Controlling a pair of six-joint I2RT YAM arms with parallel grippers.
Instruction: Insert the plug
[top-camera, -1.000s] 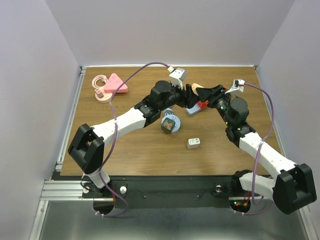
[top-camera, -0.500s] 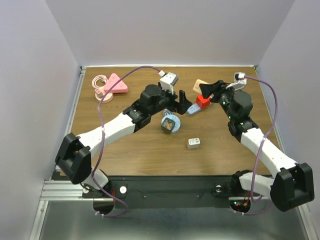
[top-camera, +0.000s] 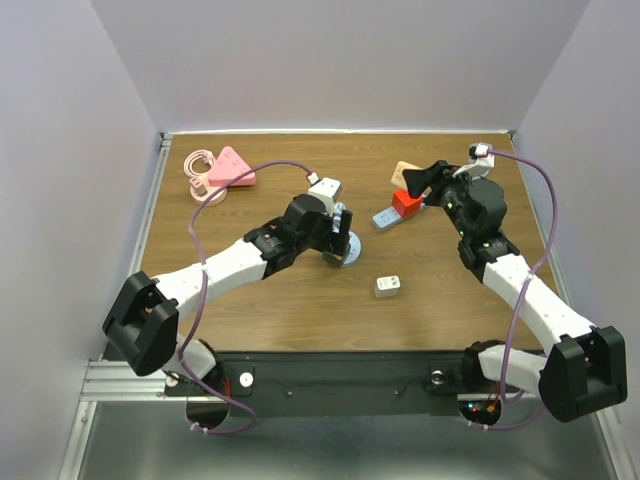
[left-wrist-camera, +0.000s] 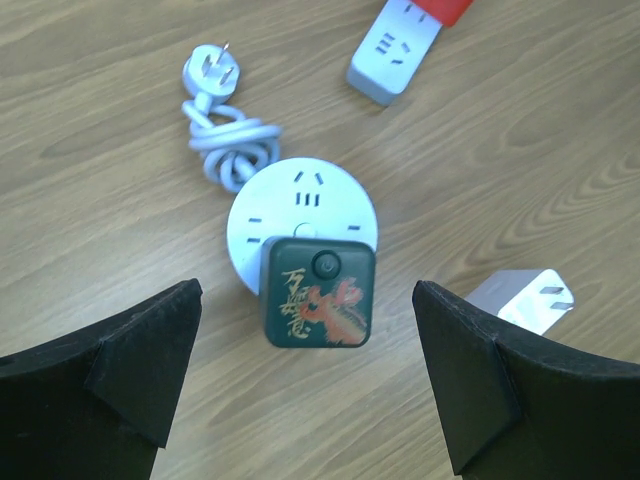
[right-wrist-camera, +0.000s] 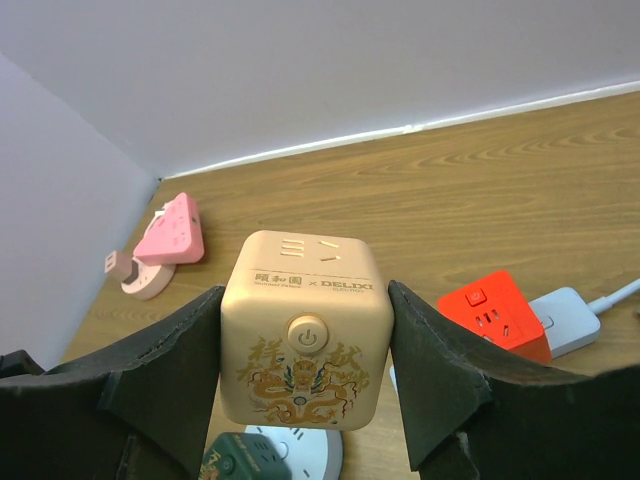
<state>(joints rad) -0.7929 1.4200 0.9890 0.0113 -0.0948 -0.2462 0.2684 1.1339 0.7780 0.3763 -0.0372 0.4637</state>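
Note:
My right gripper (right-wrist-camera: 305, 345) is shut on a beige cube socket (right-wrist-camera: 300, 335) with a dragon print and holds it in the air, above the back right of the table in the top view (top-camera: 405, 172). My left gripper (left-wrist-camera: 310, 385) is open and empty, just above a dark green cube (left-wrist-camera: 318, 292) that sits plugged on a round white socket (left-wrist-camera: 300, 205). That socket's white plug (left-wrist-camera: 210, 72) lies loose beside its coiled cable. In the top view the left gripper (top-camera: 338, 235) hides the green cube.
A red cube (top-camera: 404, 202) sits on a grey power strip (top-camera: 386, 217) below the right gripper. A small white adapter (top-camera: 388, 287) lies near the front middle. A pink triangular strip (top-camera: 228, 168) with its coiled cable lies at the back left.
My left gripper has drawn back from the beige cube toward the near left and now hangs over the green cube. My right gripper kept the beige cube and shifted slightly to the right.

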